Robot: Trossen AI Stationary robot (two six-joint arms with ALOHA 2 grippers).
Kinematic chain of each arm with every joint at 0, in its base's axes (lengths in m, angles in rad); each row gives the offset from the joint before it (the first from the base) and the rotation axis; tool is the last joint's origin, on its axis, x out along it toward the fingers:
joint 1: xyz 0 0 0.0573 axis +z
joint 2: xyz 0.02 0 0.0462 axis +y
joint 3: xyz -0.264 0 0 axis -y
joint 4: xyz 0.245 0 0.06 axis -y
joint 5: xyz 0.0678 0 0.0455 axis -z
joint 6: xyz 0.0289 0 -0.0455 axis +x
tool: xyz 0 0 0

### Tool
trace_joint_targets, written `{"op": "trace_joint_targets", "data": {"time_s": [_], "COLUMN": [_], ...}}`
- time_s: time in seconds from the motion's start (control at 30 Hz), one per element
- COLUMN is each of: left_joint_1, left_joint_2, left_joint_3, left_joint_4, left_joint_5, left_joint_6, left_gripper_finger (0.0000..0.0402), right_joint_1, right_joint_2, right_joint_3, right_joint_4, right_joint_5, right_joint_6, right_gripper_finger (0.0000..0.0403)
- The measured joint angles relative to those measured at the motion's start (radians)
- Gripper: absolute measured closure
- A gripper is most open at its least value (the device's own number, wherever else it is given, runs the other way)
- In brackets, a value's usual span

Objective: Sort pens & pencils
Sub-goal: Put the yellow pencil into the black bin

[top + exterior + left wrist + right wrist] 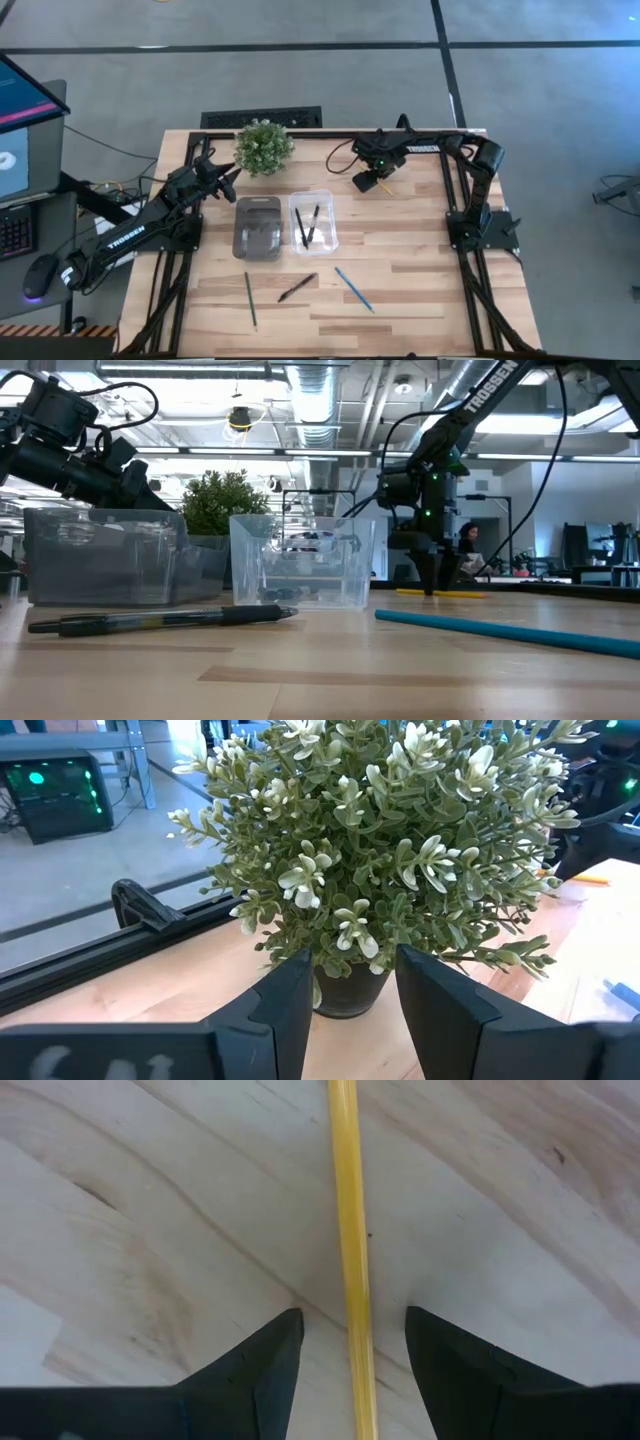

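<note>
The yellow pencil lies flat on the wooden table at the far right. My right gripper points down over it, open, with one finger on each side of the pencil and a gap to both. A black pen, a green pencil and a blue pencil lie flat near the front edge. Two black pens lie in the clear bin. My left gripper stands open and level at the far left, facing the potted plant.
A grey-tinted bin stands left of the clear bin at mid-table. The potted plant stands at the far edge between the arms. A black frame rail runs along the table's far edge. Bare wood lies right of the blue pencil.
</note>
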Motion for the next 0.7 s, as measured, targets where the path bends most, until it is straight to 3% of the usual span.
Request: {"op": "trace_joint_targets", "data": {"time_s": [0.47, 0.7], "left_joint_1": [0.000, 0.000], "left_joint_2": [0.000, 0.000], "left_joint_3": [0.000, 0.000], "left_joint_4": [0.000, 0.000], "left_joint_5": [0.000, 0.000], "left_joint_6": [0.000, 0.000], "left_gripper_finger": [0.0267, 0.0267], "right_joint_1": [0.030, 0.044], "right_joint_2": [0.000, 0.000], "right_joint_3": [0.002, 0.003], "right_joint_4": [0.001, 0.005], "right_joint_5": [0.037, 0.012], "right_joint_6": [0.002, 0.004], "right_gripper_finger": [0.0202, 0.0247]}}
